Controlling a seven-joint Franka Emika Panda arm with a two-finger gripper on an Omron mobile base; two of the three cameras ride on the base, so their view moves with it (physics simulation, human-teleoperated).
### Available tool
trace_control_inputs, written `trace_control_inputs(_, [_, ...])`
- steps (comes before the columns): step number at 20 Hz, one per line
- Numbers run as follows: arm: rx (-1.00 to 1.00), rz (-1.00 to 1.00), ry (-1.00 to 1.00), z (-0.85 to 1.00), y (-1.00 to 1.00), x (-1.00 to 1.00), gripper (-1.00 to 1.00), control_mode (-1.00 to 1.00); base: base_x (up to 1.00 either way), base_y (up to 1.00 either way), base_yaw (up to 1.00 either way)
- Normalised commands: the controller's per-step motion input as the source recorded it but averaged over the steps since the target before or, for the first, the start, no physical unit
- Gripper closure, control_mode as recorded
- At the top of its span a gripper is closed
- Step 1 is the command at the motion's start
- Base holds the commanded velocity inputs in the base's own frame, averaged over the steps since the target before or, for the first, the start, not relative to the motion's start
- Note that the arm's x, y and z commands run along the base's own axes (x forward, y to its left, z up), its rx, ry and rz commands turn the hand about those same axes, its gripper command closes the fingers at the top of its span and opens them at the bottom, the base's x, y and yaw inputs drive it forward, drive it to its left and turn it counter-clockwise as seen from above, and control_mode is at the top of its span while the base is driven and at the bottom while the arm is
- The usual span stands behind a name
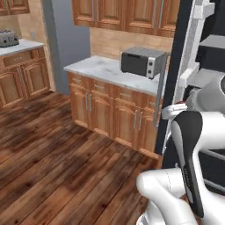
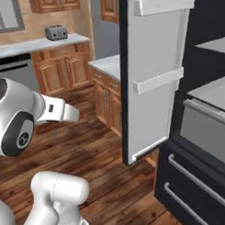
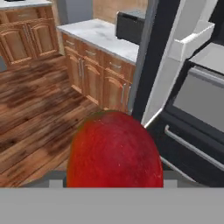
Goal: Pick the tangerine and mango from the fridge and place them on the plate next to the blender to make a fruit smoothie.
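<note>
**Mango held at the gripper, beside the open fridge**

In the hand view the mango sits large and close, right at the bottom where the gripper has its tips. It is mostly red, with a thin green-yellow edge along its top. The tips themselves are hidden behind the fruit, so the grip can't be seen directly, but the jaws stand narrowed around it and the mango is carried there, off any shelf or bench.

Beyond the fruit lies the dark wooden floor. To the right stands the fridge, black outside, with its door swung wide (the pale inner face and its door racks show plainly in the right base view). Light grey shelves and a drawer front show inside, above two dark lower drawers with grey bar handles.

Past the door runs a wooden cabinet row topped by a pale bench, and on it sits a dark grey toaster oven. A small silver toaster stands on the far bench.
</note>
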Motion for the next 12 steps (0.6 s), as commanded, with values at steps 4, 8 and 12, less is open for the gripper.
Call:
trace_control_inputs(4, [0.0,0.0,0.0,0.0,0.0,0.0,1.0,1.0,-0.04,0.49,0.96])
trace_control_inputs(8, [0.0,0.0,0.0,0.0,0.0,0.0,1.0,1.0,0.06,0.59,0.84])
trace_control_inputs(12, [0.0,0.0,0.0,0.0,0.0,0.0,1.0,1.0,0.5,0.52,0.74])
